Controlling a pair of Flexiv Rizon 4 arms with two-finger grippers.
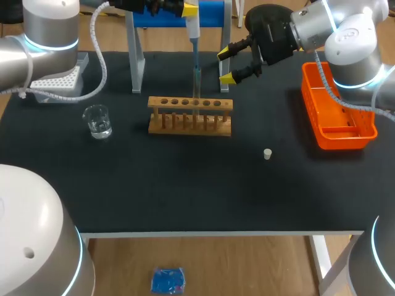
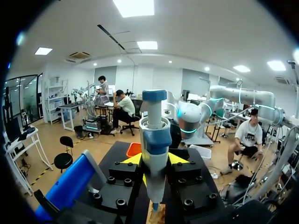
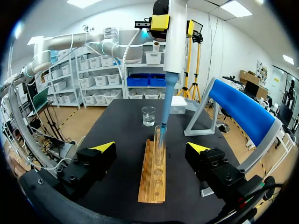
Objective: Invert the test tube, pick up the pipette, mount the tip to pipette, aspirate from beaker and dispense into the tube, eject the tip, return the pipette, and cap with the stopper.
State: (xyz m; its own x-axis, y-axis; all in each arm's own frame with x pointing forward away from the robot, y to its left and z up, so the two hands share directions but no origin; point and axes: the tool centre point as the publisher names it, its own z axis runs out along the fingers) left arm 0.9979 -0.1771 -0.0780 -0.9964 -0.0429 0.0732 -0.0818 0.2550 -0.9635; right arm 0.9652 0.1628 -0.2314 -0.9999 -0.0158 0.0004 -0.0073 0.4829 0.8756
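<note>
My left gripper (image 2: 154, 161) is shut on the white and blue pipette (image 2: 154, 149), held upright above the wooden rack (image 1: 190, 116). The pipette (image 1: 193, 31) carries a blue tip (image 3: 162, 133) that reaches down into the mouth of the clear test tube (image 3: 159, 149), which stands upright in the rack (image 3: 153, 179). My right gripper (image 1: 237, 65) hangs open just right of the tube, above the rack's right end, with nothing between its fingers. In the right wrist view the right gripper (image 3: 152, 149) faces the tube along the rack. The beaker (image 1: 97, 121) with clear liquid sits left of the rack. A small white stopper (image 1: 267, 154) lies on the mat at front right.
A white tip box (image 1: 58, 80) sits at the back left. The blue pipette stand (image 1: 213, 15) rises behind the rack. An orange basket (image 1: 336, 108) stands at the right edge. The black mat (image 1: 185, 185) stretches in front of the rack.
</note>
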